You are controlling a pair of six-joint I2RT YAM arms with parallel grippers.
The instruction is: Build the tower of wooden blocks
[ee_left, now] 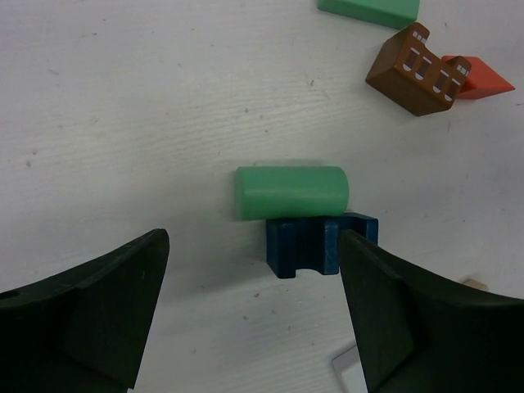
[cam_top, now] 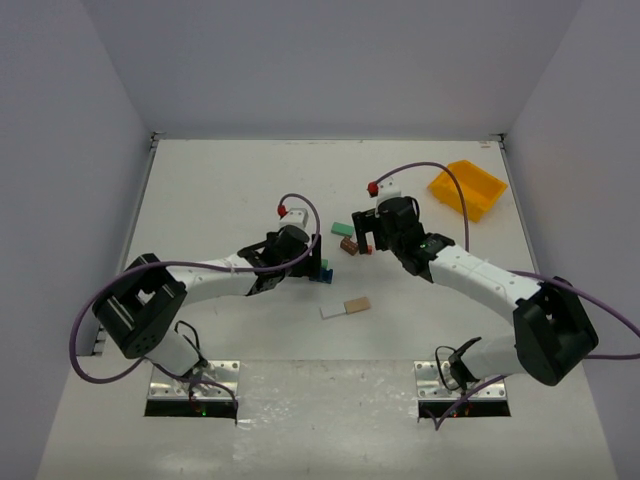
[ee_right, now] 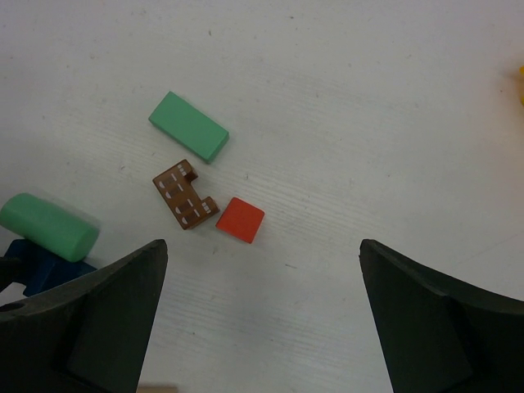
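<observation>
In the left wrist view a green cylinder (ee_left: pixel 291 191) lies against a blue notched block (ee_left: pixel 319 244). My left gripper (ee_left: pixel 254 311) is open and empty just short of them; the blue block is near its right finger. A brown arch block (ee_left: pixel 417 70), a red block (ee_left: pixel 483 78) and a flat green block (ee_left: pixel 368 10) lie beyond. My right gripper (ee_right: pixel 262 319) is open and empty above the table, with the red block (ee_right: pixel 240 219), brown block (ee_right: pixel 186 194) and flat green block (ee_right: pixel 188 126) ahead of it. The pale plank (cam_top: pixel 345 307) lies nearer the bases.
A yellow bin (cam_top: pixel 467 188) stands at the back right. The two grippers (cam_top: pixel 312 262) (cam_top: pixel 362 232) are close together at mid table, with the blocks between them. White walls enclose the table on three sides.
</observation>
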